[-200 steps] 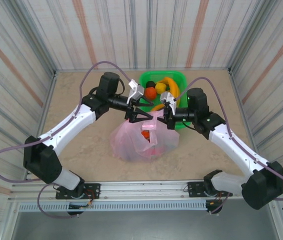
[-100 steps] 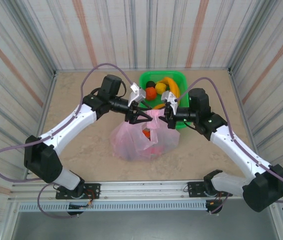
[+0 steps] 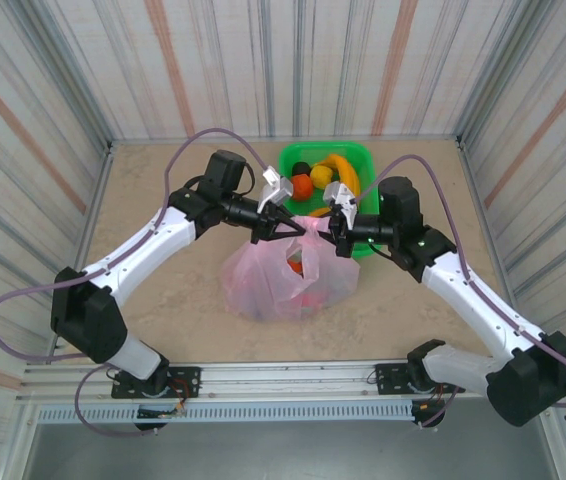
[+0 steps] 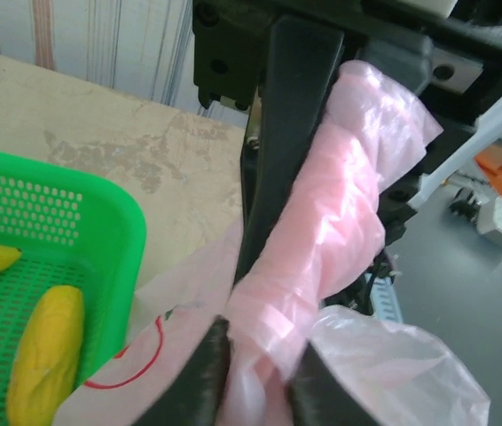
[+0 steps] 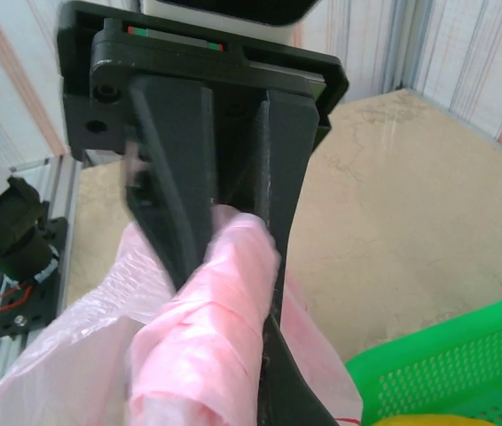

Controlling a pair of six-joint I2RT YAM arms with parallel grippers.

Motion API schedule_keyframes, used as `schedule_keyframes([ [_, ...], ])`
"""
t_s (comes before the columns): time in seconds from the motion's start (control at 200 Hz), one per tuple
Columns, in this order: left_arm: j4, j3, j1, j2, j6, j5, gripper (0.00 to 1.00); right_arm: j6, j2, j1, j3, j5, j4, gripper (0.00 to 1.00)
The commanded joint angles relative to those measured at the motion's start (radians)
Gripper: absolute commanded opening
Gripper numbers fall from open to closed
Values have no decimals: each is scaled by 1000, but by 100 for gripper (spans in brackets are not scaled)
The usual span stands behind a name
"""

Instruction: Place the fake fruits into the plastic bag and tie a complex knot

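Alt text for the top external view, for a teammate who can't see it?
The left gripper and right gripper meet over mid-table, each pinching the gathered handles of the pink plastic bag, which bulges with red fruit inside. Behind them a green basket holds bananas and an orange fruit.

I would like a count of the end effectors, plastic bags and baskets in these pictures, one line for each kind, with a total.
end effectors: 2 (left end effector, right end effector)
plastic bag: 1
green basket: 1
total: 4
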Motion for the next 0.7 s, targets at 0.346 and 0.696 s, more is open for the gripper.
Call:
schedule_keyframes([
  [0.346, -23, -5, -1, -40, 42, -26, 0, -29, -39, -30, 88, 16, -105, 11],
  [0.696, -70, -5, 1, -96, 204, -47, 0, -96, -165, -99, 140, 112, -557, 43],
])
